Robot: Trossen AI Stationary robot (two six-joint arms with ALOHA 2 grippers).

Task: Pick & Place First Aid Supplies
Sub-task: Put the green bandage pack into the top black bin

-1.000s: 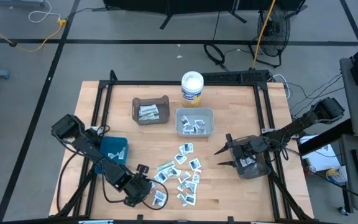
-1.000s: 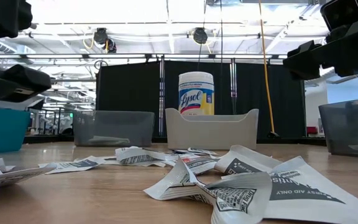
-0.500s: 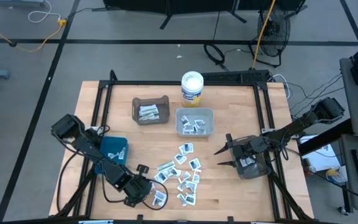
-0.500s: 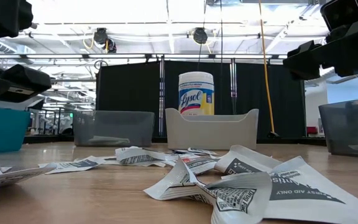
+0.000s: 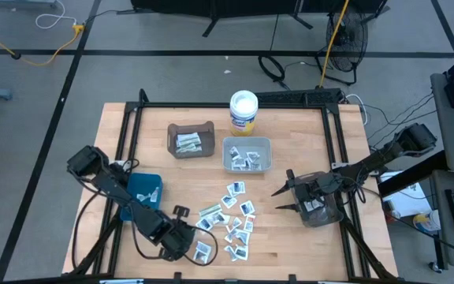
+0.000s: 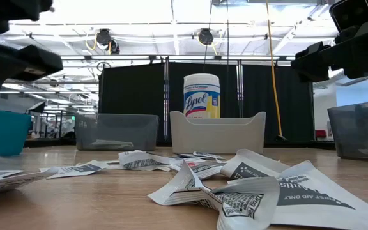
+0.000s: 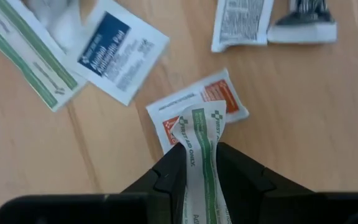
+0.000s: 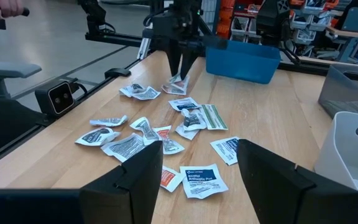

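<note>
Wooden table (image 5: pixel 124 134): scattered packets (image 5: pixel 235 219), four bins (image 5: pixel 247 155), white tub (image 5: pixel 243 111).

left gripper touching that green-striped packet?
Touching. Left wrist view: the left gripper has its fingers pinched on the green-striped packet.

Small white first aid packets (image 5: pixel 231 221) scattered mid-table, one green-striped packet (image 7: pixel 201 155) pinched upright.

Both arms were built of matte black segments joined by bulky rounded joints. Black cables were looped loosely beside the left arm (image 5: pixel 120 201) and strung along the right arm (image 5: pixel 377 162). Each arm was ended by a blocky black gripper, the left gripper (image 7: pixel 199 167) and the right gripper (image 8: pixel 199 165), whose jaws were formed of angular, faceted dark plastic.
</note>
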